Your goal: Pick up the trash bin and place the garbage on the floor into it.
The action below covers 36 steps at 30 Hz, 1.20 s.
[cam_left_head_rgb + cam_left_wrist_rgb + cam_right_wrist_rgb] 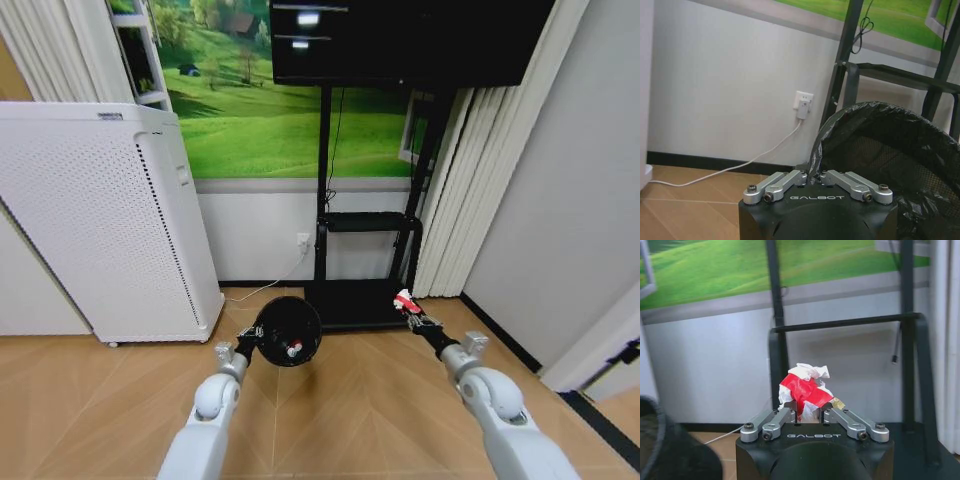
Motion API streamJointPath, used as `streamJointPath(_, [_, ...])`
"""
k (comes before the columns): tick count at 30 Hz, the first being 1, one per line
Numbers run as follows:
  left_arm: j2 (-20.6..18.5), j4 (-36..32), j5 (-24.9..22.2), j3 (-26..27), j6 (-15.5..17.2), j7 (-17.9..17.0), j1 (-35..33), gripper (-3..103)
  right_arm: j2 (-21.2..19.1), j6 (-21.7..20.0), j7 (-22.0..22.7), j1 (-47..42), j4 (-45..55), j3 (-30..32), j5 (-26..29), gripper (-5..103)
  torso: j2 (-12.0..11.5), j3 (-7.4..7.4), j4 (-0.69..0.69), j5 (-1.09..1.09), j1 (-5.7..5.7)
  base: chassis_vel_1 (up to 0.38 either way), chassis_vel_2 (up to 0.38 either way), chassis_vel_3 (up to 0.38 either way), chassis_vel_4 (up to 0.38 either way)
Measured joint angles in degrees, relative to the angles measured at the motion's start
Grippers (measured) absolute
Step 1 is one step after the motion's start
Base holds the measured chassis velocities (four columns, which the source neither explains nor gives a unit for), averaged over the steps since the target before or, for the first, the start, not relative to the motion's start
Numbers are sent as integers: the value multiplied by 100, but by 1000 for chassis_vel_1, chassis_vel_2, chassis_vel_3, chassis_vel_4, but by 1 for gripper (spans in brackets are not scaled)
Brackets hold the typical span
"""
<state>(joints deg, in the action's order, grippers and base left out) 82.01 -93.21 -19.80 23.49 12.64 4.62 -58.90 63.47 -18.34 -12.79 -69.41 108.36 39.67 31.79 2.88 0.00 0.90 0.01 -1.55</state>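
Two arms are up in front of me, each carrying something clear of the light brown herringbone parquet floor (360, 400). My left gripper (814, 178) has its jaws clenched on the rim of the small round black mesh trash bin (288, 330), pinching the black plastic liner (850, 125) folded over the edge; the bin hangs tilted with its mouth towards me, and I can see a small red-and-white piece of rubbish lying inside it. My right gripper (812, 416) has its jaws clamped on a crumpled red-and-white packet (805, 390), held to the right of the bin and well apart from it, in front of the black TV stand (365, 290). By my judgement the bin is light but springy (mesh flexes and the liner is slick), so a grip taken deep over the wire rim, not on loose plastic alone, looks safest. The packet seems soft and nearly weightless, so holding it by its bunched middle should serve. A white perforated appliance (100, 220) stands at the left.
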Motion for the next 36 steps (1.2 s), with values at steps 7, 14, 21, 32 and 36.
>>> streamJointPath(7, [85, 138, 12, -218, 14, -50, 142, 4, -106, 178, -1002, -357, 561, -177, -373, 20, 0, 0, -2, 0, 0, 0, 0, 0, 0])
streamJointPath(14, [147, 153, 27, -304, 19, -80, 158, 4, -160, 174, -1355, -608, 1116, -629, -759, 20, 0, 0, -1, -1, 0, 0, 0, 0, 0])
streamJointPath(21, [200, 126, 82, -558, 29, -110, 149, 4, -59, -69, -1399, -220, 1153, -1087, -926, 20, 0, 0, -1, 0, 0, 0, 0, 0, 0])
streamJointPath(32, [193, 131, 124, -898, 34, -186, 139, 4, -5, -197, -1267, 148, 700, -1803, -1234, 20, 0, 0, -1, 0, 0, 0, 0, 0, 0])
streamJointPath(36, [170, 105, 116, -967, 37, -187, 126, 4, 134, -194, -1012, 169, 525, -2054, -1635, 18, 0, 0, 0, 0, 0, 0, 0, 0, 0])
